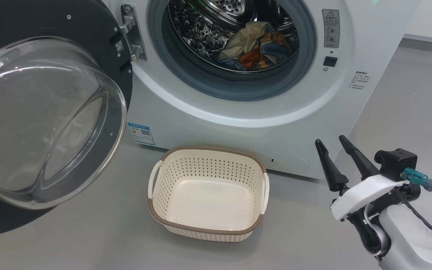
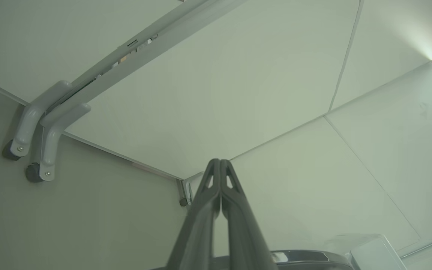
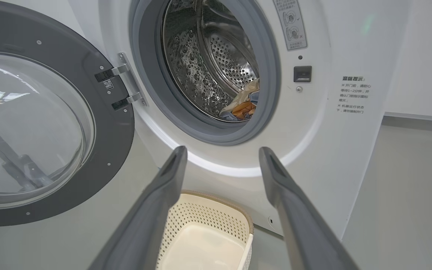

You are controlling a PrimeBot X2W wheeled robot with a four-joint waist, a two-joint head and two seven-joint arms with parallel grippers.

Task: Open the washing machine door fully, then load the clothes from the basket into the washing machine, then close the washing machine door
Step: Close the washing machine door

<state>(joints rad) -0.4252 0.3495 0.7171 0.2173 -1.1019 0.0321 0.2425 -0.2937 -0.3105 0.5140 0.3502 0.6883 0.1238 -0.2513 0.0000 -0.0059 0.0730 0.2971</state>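
The white washing machine (image 1: 238,108) (image 3: 313,123) stands with its door (image 1: 43,123) (image 3: 32,131) swung wide to the left, the glass bowl bulging toward me. The clothes (image 1: 255,47) (image 3: 244,105) lie crumpled inside the steel drum, blue and orange with a cream side up. The cream basket (image 1: 208,193) (image 3: 204,240) sits on the floor in front of the machine with nothing in it. My right gripper (image 1: 330,140) (image 3: 221,152) hangs open, right of the basket, fingers pointing at the machine front. My left gripper (image 2: 219,162) is shut on nothing, pointing roughly level toward the wall.
Grey floor (image 1: 407,112) runs to the right of the machine, toward a white wall (image 3: 422,56). In the left wrist view the base of a wheeled stand with grey feet shows at the upper left, and the door's dark rim (image 2: 306,258) shows at the bottom.
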